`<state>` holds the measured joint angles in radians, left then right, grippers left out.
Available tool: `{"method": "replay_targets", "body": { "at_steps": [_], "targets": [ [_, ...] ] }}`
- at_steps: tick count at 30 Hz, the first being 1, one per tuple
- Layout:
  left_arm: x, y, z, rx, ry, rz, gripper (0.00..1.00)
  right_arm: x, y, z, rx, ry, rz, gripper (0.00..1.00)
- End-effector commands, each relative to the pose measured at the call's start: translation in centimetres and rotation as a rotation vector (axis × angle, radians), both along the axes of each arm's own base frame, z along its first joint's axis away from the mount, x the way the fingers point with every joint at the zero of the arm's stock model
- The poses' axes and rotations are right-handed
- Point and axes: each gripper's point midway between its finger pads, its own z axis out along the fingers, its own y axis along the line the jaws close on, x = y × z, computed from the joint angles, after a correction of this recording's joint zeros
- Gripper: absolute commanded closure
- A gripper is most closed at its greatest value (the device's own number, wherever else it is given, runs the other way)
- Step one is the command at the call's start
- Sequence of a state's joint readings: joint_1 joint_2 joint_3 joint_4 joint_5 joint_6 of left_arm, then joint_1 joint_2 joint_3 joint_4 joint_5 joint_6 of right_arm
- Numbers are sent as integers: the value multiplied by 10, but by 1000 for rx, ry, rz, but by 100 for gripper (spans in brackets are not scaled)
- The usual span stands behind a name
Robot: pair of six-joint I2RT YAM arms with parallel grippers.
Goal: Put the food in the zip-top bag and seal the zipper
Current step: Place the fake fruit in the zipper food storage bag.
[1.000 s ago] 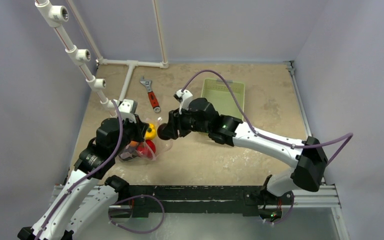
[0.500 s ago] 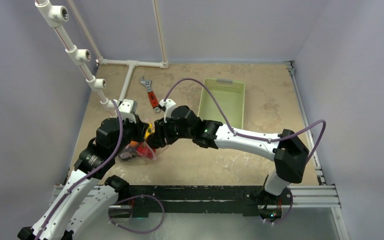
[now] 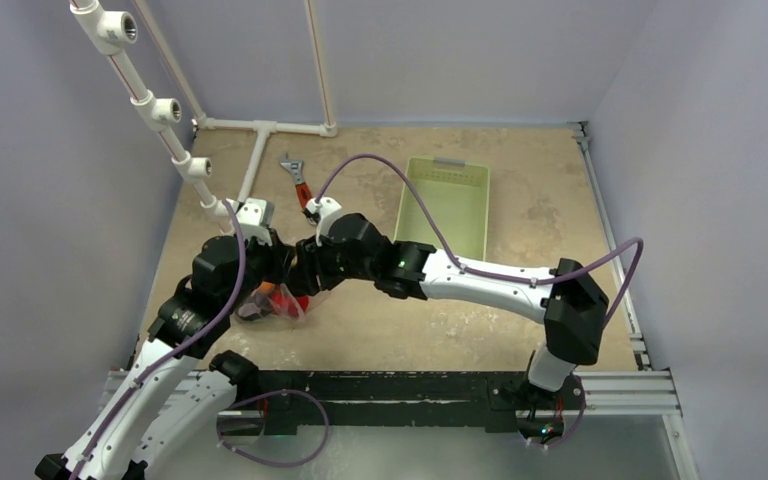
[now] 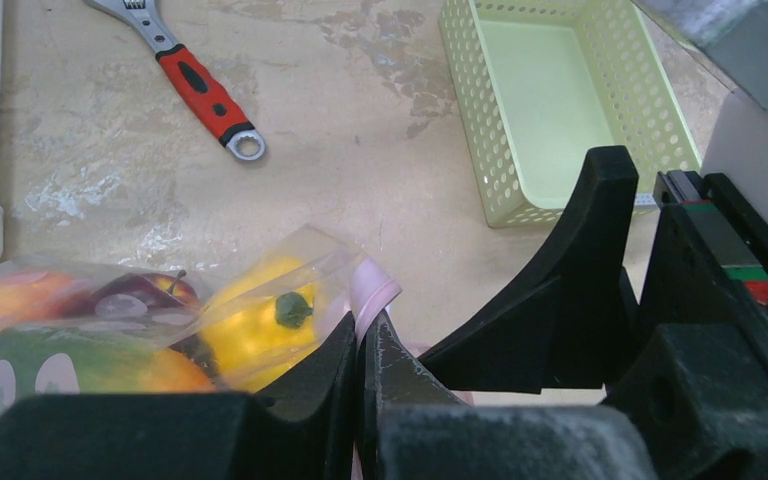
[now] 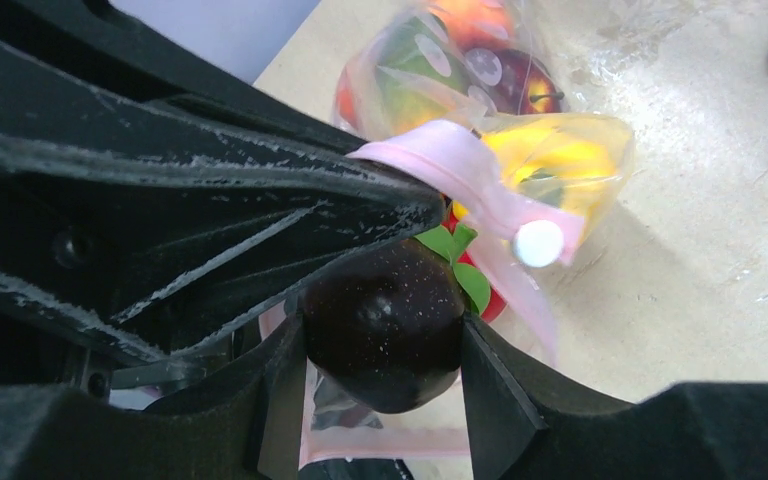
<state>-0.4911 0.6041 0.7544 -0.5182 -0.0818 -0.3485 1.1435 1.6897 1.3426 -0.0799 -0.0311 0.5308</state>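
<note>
Green mesh basket (image 3: 455, 195): right of centre, toward the far edge. Zip-top bag (image 3: 278, 308): near the left edge, closer to the near-left corner. Red-handled wrench (image 4: 200, 90): toward the far edge, left of the basket. Left gripper (image 4: 360, 340): pinched fully closed on the bag's pink zipper (image 4: 372, 290). Right gripper (image 5: 382, 345): fingers part-way apart, clamping the dark round one (image 5: 380, 310) just beside the zipper; can't tell if it's past the mouth. Yellow pepper (image 4: 255, 322) plus at least 2 more pieces sit inside the bag.

One bag (image 4: 310, 248), one dark fruit (image 5: 385, 320), one basket (image 4: 482, 130) and one wrench (image 4: 200, 90).
</note>
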Motion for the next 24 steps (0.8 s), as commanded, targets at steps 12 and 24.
{"method": "replay_targets", "body": {
  "at_steps": [12,24],
  "targets": [
    [4,-3,7,-16,-25,-2,100,-21,-10,22,34,-15,-28,92],
    [3,-2,9,-21,-34,0,100,-3,23,2,78,-18,-65,91]
  ]
}}
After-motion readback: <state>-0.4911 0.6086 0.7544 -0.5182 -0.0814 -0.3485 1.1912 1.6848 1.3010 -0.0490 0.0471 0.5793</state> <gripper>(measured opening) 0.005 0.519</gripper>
